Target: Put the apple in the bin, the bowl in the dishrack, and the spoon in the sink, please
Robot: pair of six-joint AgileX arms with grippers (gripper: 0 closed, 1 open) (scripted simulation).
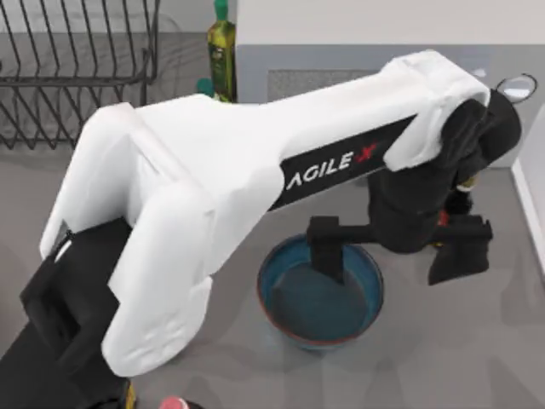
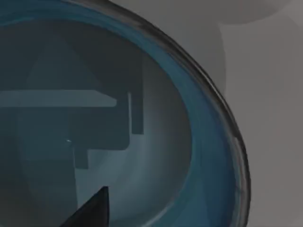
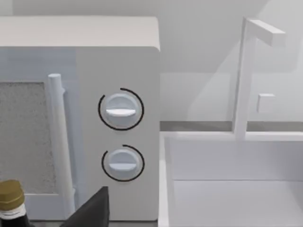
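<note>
The left gripper (image 1: 398,256) is hovering with fingers spread wide, one finger (image 1: 326,247) dipping inside the wide teal-blue glazed bowl (image 1: 320,294), the other outside its rim.

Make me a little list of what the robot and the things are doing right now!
Working arm: left pincer open, one finger over the bowl, one outside its right rim
Bowl: wide teal-blue round bowl on the grey table
Rack: dark wire dishrack, top-left corner
Bottle: green glass oil bottle beside the rack
</note>
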